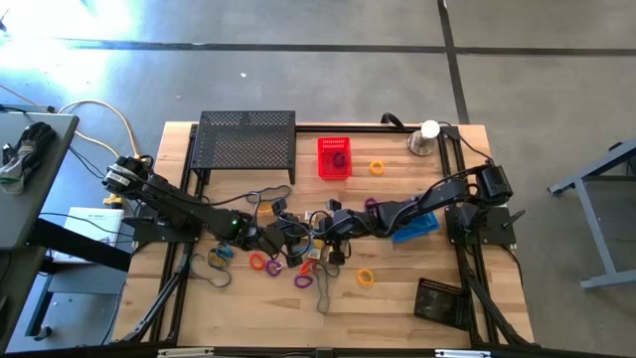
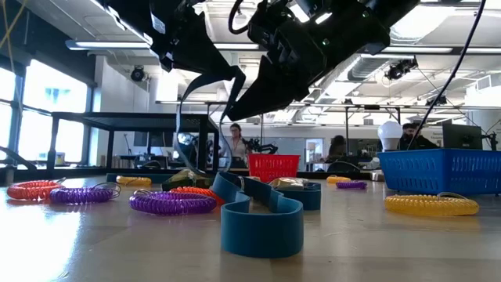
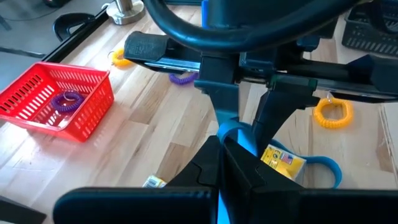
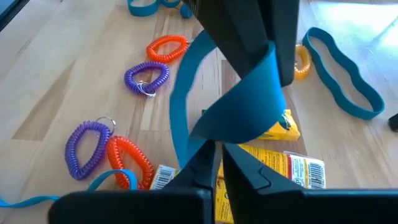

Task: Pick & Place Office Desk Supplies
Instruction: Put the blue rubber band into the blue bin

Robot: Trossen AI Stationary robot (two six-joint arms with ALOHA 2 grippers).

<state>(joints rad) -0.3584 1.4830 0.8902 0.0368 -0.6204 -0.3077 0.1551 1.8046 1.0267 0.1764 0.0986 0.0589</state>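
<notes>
Both tools meet at bench centre. The right tool (image 4: 214, 155) is clenched on a blue band (image 4: 236, 106), lifted above two yellow boxes (image 4: 280, 165). The left tool (image 3: 222, 155) is clenched on the blue band. Beside the boxes lie two purple coils (image 4: 148, 78) and two orange coils (image 4: 166, 46). One red basket (image 1: 334, 157) stands near the far edge; the near right bench (image 1: 397, 318) holds a black basket.
</notes>
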